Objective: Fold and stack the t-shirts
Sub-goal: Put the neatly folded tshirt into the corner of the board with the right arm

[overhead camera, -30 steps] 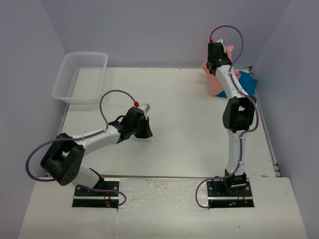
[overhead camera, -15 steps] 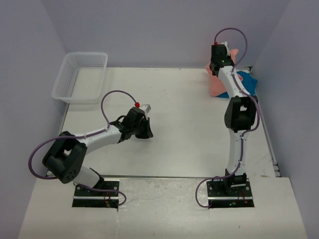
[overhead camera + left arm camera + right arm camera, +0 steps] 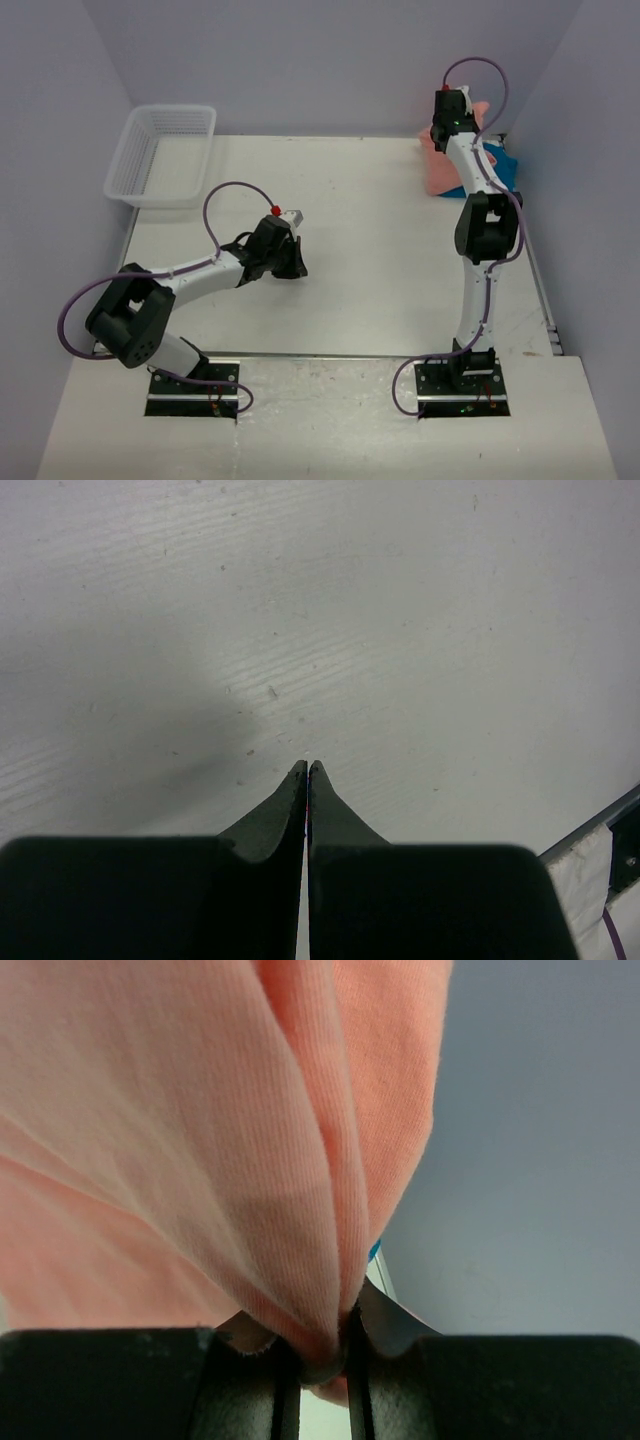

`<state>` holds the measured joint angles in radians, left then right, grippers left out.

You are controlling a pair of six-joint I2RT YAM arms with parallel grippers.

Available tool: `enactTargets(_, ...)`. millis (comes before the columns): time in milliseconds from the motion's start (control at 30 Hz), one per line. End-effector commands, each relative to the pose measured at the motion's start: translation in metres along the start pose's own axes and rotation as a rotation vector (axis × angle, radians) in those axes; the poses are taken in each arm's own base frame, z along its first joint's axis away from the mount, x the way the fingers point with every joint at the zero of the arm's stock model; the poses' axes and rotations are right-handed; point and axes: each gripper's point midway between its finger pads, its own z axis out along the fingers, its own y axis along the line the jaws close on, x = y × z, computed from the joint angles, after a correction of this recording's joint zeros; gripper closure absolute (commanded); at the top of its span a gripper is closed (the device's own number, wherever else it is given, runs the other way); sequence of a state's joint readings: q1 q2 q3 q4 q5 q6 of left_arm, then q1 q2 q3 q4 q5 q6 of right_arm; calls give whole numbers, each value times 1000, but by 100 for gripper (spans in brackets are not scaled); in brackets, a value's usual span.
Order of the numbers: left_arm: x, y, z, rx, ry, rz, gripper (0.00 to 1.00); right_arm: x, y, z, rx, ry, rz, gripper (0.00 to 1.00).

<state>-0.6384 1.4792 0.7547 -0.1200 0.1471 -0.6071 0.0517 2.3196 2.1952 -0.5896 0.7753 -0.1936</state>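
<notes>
At the far right corner of the flat white table lie two soft cloth t-shirts, bunched together rather than folded: one salmon-pink t-shirt and, touching it on the side nearer the right wall, one crumpled teal-blue t-shirt. Two arms are in view. The right gripper is raised over that corner with its jaws pinched onto a gathered fold of the salmon-pink t-shirt, and the fine ribbed knit drapes away from the fingers in smooth pleats. A thin blue sliver beside the fold is probably the teal-blue t-shirt, though too little shows to be sure. How much of the pink cloth is off the table cannot be told from above. The left gripper hovers low over bare, faintly scuffed tabletop near the middle left, its two dark tapered fingers pressed together with nothing between them. One white plastic mesh basket, rectangular with open latticed walls, sits at the far left corner, well apart from both shirts.
</notes>
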Motion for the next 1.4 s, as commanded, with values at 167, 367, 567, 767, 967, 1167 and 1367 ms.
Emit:
enactTargets(167, 1, -4, 4, 26, -2, 25, 100, 15, -8, 35, 79, 48, 44, 100)
enactTargets(367, 3, -2, 4, 18, 8, 31, 100, 40, -15, 66, 133, 109, 17, 100)
enactTargets(567, 7, 2, 6, 7, 20, 28, 100, 53, -25, 76, 152, 138, 53, 100)
enactTargets(767, 7, 2, 7, 4, 22, 29, 100, 55, -29, 83, 148, 146, 69, 100)
enactTargets(967, 9, 3, 9, 0, 28, 26, 100, 49, -27, 81, 130, 127, 100, 100)
enactTargets(1167, 8, 3, 8, 1, 24, 24, 100, 35, -40, 69, 145, 95, 132, 100)
enactTargets(1367, 7, 2, 7, 5, 21, 24, 100, 22, -66, 43, 167, 66, 183, 100)
